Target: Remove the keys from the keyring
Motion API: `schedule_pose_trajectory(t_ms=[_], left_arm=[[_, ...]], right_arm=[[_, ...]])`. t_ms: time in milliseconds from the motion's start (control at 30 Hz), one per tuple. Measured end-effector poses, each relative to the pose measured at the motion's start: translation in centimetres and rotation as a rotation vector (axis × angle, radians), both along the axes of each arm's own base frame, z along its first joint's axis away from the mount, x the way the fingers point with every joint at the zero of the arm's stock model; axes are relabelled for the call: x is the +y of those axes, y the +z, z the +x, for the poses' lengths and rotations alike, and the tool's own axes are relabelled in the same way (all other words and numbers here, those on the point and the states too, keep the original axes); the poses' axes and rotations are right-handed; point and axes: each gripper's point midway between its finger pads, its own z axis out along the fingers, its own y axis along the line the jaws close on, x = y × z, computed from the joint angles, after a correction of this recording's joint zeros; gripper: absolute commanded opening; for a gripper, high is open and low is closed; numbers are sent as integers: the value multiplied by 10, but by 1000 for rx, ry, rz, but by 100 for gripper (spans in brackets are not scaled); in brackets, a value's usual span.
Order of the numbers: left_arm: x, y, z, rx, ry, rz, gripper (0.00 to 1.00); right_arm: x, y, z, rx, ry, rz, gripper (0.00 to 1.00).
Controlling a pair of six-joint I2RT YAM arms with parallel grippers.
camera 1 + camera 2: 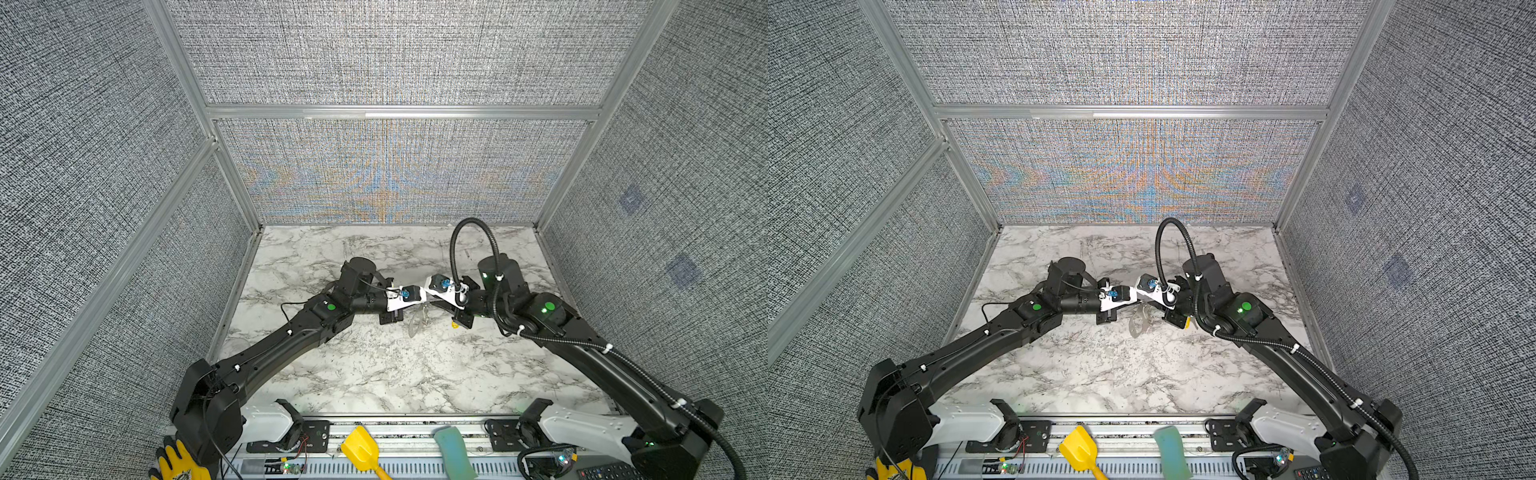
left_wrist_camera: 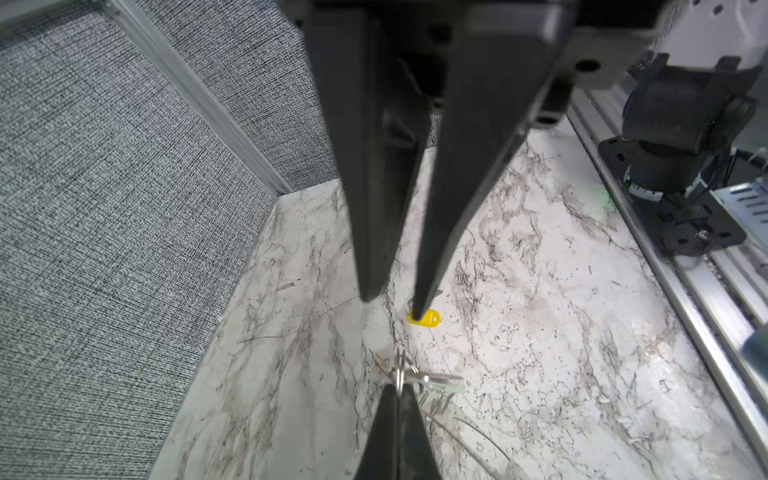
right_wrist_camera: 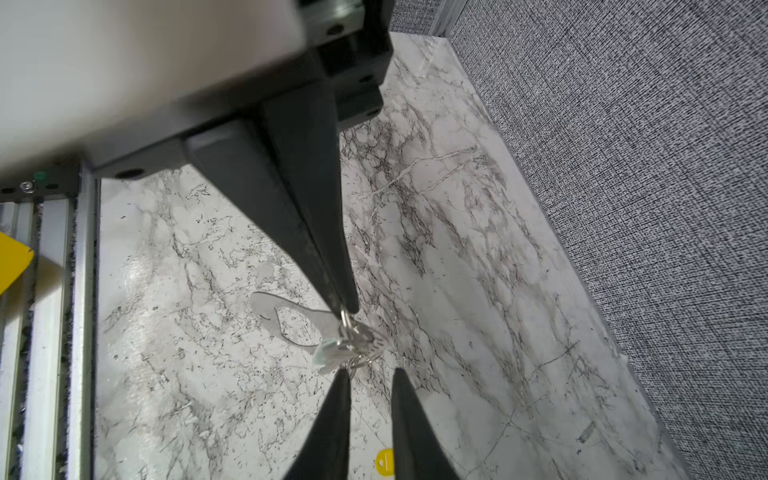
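The keyring (image 3: 270,309), a flat grey plate with an oval cut-out, hangs just above the marble between both arms; it also shows in both top views (image 1: 415,326) (image 1: 1138,322). My left gripper (image 2: 398,388) (image 3: 345,309) is shut on the small metal ring at the plate's edge. A key (image 3: 370,340) with a pale teal tag (image 3: 326,353) hangs from that ring. My right gripper (image 3: 370,370) (image 2: 395,305) faces it, open, with nothing between its fingers. A yellow tag (image 2: 428,320) (image 3: 384,461) (image 1: 455,325) lies loose on the marble under the right gripper; its key is mostly hidden.
A yellow scoop (image 1: 361,449) and a teal block (image 1: 453,451) lie on the front rail, with a yellow glove (image 1: 178,461) at the front left. Grey fabric walls (image 1: 395,174) close the marble table (image 1: 374,374) on three sides. The arm bases stand at the front.
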Motion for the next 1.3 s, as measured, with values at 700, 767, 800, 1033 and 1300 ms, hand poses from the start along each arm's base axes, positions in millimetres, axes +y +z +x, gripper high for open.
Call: schedule_pose_trajectory(t_ms=[700, 767, 800, 1033, 1300], left_arm=[[3, 24, -8, 182, -21, -271, 0], [3, 26, -9, 180, -27, -281, 0], [3, 26, -9, 181, -27, -283, 0], [4, 26, -12, 184, -33, -292, 0], [5, 28, -12, 176, -35, -300, 0]], right_arm=[[11, 11, 3, -66, 39, 78, 19], [13, 14, 2, -72, 51, 92, 17], [14, 14, 1, -73, 56, 96, 16], [17, 18, 0, -75, 73, 116, 10], [20, 18, -2, -65, 86, 128, 9]])
